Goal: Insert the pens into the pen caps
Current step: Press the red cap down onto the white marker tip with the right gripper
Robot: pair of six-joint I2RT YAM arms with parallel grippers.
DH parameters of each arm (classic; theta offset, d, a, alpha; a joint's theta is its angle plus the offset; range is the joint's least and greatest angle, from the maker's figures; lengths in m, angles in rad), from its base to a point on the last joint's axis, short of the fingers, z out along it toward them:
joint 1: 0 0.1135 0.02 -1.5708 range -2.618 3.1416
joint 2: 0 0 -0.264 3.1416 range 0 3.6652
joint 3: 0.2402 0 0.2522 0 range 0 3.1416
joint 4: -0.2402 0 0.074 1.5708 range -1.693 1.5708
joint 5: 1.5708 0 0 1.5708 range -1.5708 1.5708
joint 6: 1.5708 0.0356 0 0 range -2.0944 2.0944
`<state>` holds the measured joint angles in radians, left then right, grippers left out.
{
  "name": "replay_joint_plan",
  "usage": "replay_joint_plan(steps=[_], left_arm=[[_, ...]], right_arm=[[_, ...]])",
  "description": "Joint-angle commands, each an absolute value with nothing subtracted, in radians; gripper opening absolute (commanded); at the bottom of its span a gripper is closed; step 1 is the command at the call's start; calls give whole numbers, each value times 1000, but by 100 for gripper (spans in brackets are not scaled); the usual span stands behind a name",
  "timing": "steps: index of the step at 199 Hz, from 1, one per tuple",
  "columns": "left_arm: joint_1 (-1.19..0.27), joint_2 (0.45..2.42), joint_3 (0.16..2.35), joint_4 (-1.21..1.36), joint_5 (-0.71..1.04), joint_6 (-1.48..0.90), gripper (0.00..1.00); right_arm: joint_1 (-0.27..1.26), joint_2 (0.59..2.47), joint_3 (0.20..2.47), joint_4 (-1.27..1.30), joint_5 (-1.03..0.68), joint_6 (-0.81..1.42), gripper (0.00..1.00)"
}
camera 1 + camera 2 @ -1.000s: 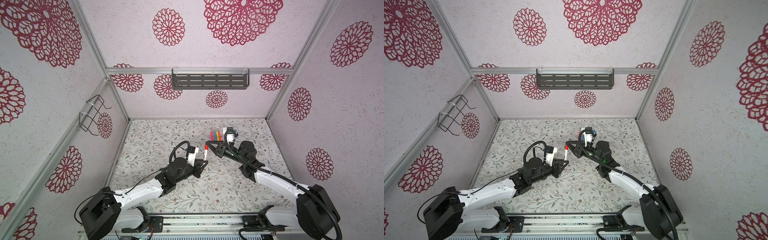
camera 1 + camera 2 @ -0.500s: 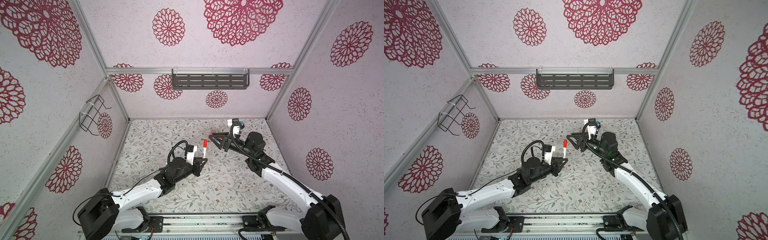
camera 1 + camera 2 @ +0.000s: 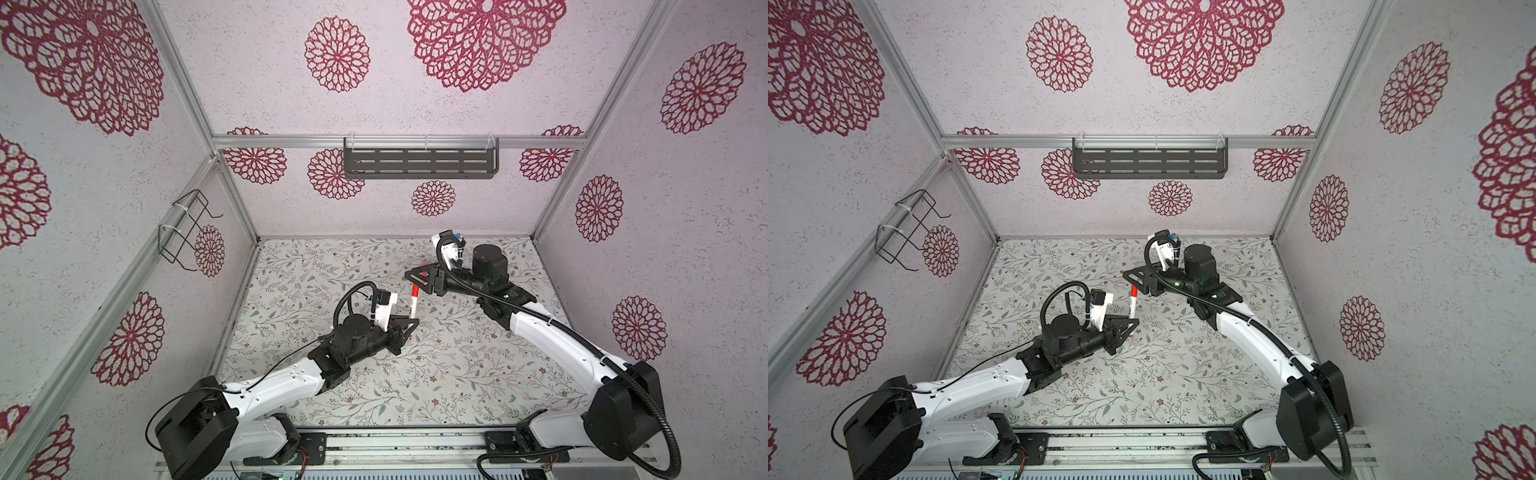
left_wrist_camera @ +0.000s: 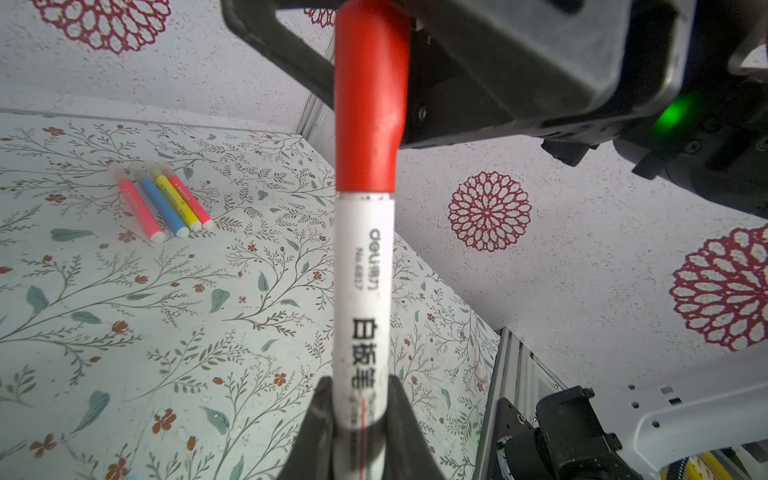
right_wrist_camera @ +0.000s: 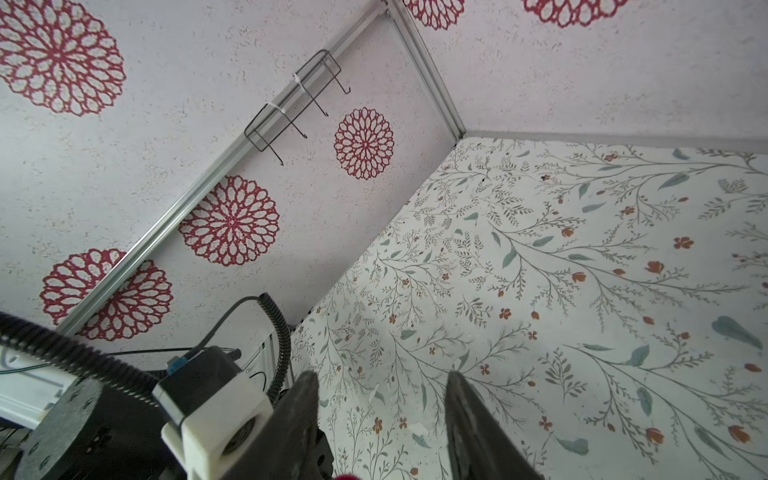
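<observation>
My left gripper (image 4: pixel 361 386) (image 3: pixel 409 326) is shut on the lower barrel of a white pen (image 4: pixel 361 291) (image 3: pixel 413 305) (image 3: pixel 1132 308), held upright above the table. A red pen cap (image 4: pixel 370 104) (image 3: pixel 414 289) sits on the pen's upper end. My right gripper (image 5: pixel 380 376) (image 3: pixel 415 276) (image 3: pixel 1130 277) hovers at the cap's top, jaws apart, with only a red tip (image 5: pixel 345 477) showing low between them. Several more pens (image 4: pixel 166 203), pink, blue, yellow and red, lie side by side on the table; the right arm hides them in both top views.
A floral mat (image 3: pixel 374 386) covers the table. Patterned walls close in three sides. A dark shelf (image 3: pixel 419 162) hangs on the back wall and a wire rack (image 3: pixel 187 228) on the left wall. The arm bases stand at the front rail (image 3: pixel 399 440).
The right gripper pulled back from the pen toward the back right, then swung in again over the red cap. The left gripper kept hold of the pen and shifted slightly.
</observation>
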<state>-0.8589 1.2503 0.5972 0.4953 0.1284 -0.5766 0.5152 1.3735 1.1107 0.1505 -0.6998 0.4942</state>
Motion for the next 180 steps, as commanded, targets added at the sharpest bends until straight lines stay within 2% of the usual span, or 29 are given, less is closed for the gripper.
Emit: replay_joint_plan(steps=[1, 34, 128, 180], left_arm=[[-859, 1246, 604, 521, 140, -567, 0], [-859, 1249, 609, 520, 137, -568, 0], [-829, 1209, 600, 569, 115, -582, 0], [-759, 1173, 578, 696, 158, -626, 0]], right_arm=[[524, 1353, 1135, 178, -754, 469, 46], [529, 1350, 1132, 148, -756, 445, 37], [580, 1343, 1046, 174, -720, 466, 0], [702, 1300, 911, 141, -430, 539, 0]])
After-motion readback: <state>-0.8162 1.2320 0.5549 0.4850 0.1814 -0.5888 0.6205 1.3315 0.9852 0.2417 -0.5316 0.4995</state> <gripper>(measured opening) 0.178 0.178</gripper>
